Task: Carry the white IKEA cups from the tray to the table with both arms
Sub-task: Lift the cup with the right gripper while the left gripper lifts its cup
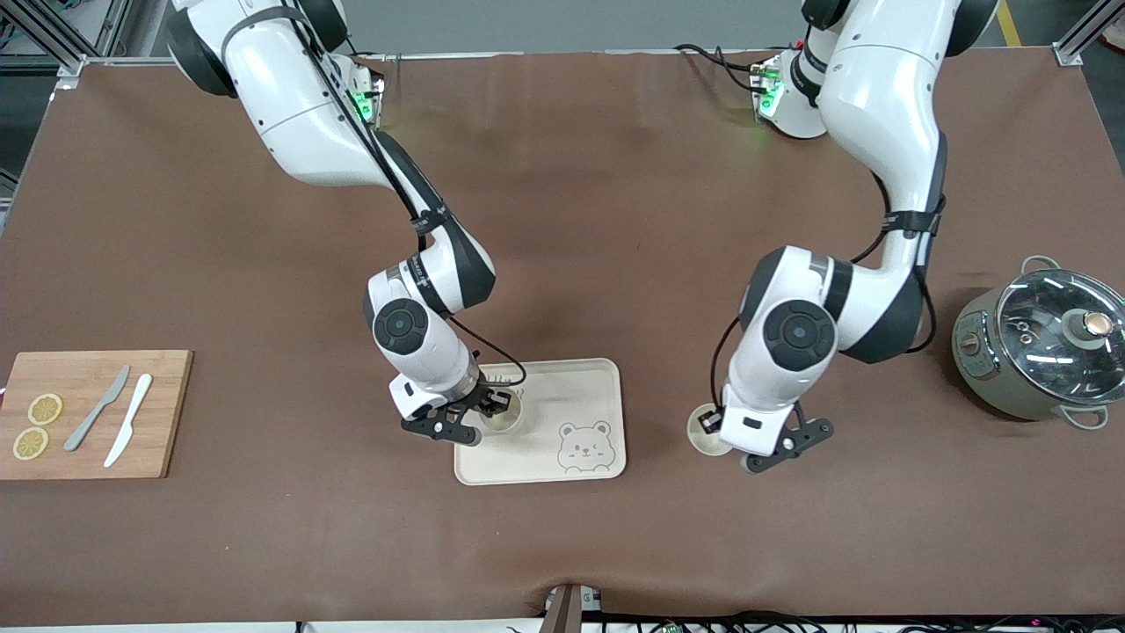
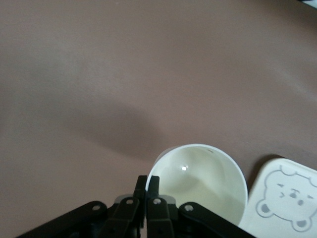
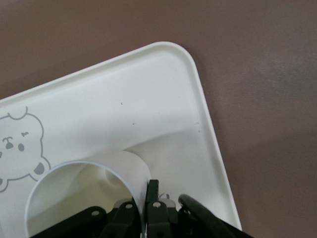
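Observation:
Two white IKEA cups show. My right gripper (image 1: 497, 405) is shut on the rim of one cup (image 1: 502, 419), which is upright low over the bear-printed tray (image 1: 576, 387), at the tray's corner toward the right arm's end. In the right wrist view the fingers (image 3: 153, 191) pinch that cup's wall (image 3: 84, 196) over the tray (image 3: 124, 109). My left gripper (image 1: 711, 424) is shut on the rim of the other cup (image 1: 703, 440), high over the brown table beside the tray. In the left wrist view the fingers (image 2: 153, 184) pinch that cup (image 2: 205, 181), with the tray's bear corner (image 2: 285, 198) beside it.
A wooden cutting board (image 1: 163, 413) with two lemon slices (image 1: 37, 425), a grey knife (image 1: 97, 409) and a white knife (image 1: 128, 419) lies at the right arm's end. A grey pot with a glass lid (image 1: 1041, 347) stands at the left arm's end.

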Controlling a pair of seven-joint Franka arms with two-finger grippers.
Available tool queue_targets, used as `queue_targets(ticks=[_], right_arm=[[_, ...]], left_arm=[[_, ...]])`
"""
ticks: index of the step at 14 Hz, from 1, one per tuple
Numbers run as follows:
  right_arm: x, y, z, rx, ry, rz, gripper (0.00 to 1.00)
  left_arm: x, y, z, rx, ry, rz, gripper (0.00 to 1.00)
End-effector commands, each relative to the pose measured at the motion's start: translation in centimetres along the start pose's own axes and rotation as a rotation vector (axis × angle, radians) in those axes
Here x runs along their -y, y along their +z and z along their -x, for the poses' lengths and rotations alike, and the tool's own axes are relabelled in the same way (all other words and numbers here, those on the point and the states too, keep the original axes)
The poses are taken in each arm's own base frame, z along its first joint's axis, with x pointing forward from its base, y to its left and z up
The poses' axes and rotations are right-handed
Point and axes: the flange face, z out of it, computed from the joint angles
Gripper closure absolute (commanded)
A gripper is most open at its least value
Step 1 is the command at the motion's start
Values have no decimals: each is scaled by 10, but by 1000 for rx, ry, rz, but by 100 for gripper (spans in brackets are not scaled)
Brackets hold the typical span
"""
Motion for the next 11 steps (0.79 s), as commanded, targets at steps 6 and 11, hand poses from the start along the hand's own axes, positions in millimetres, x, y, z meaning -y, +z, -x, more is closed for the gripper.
queue_targets(ticks=[6, 11], right_arm=[[-90, -131, -78, 114, -129, 44, 100], [-186, -157, -117, 172, -268, 45, 100]], left_arm=[[71, 16, -47, 42, 13, -70, 100], [116, 23, -82, 29, -32, -92, 100]])
